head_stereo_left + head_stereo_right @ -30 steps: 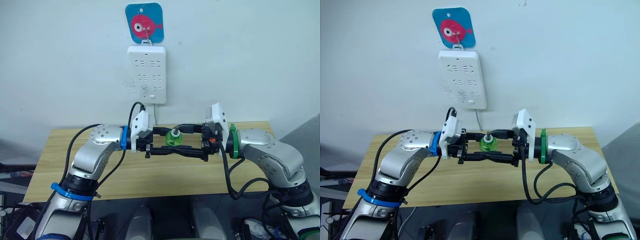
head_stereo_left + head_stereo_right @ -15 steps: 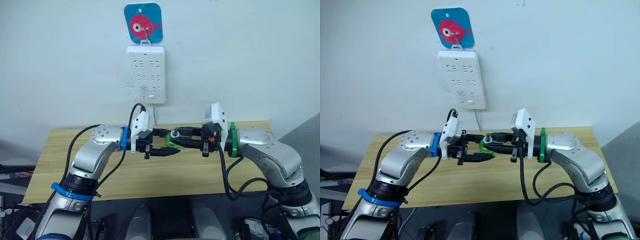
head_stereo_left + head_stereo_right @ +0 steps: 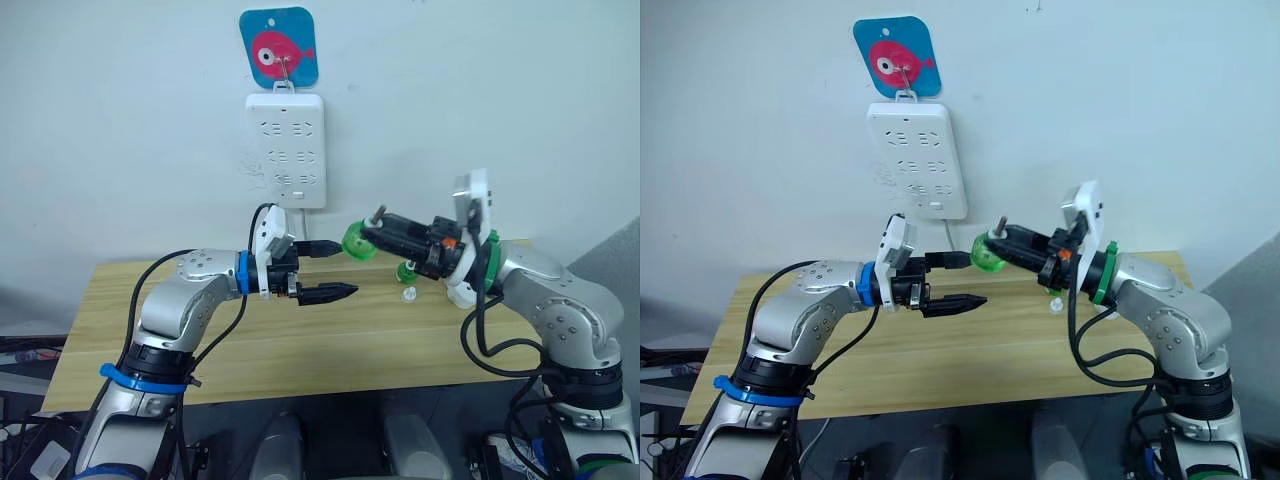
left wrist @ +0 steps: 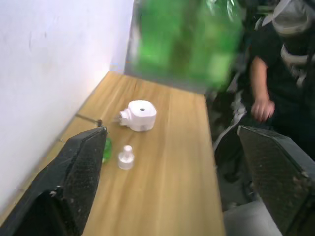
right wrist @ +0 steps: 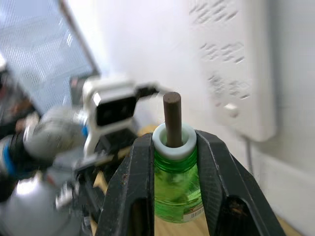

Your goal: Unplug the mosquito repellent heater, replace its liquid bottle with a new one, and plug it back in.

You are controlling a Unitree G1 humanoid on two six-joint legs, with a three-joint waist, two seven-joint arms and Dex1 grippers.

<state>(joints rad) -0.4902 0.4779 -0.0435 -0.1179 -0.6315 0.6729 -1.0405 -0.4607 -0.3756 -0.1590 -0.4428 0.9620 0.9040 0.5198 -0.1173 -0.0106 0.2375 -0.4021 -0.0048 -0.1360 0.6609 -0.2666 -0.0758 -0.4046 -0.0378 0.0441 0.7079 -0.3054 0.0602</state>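
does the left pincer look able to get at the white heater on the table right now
Probably yes. The left pincer is open and holds nothing, and the heater lies in the open on the table, with a small cap off to one side.

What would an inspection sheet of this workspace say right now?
Surface: wooden table, mostly bare.
Job's things: green bottle with brown wick, held in the air; white heater unplugged, lying on the table.
Clutter: small white cap and a second green bottle near the wall.
Grippers: right tool shut on the bottle; left tool open, holding nothing.
Cables: black cables looped along both arms.
Surroundings: white power strip hanging on the wall under a fish hook.
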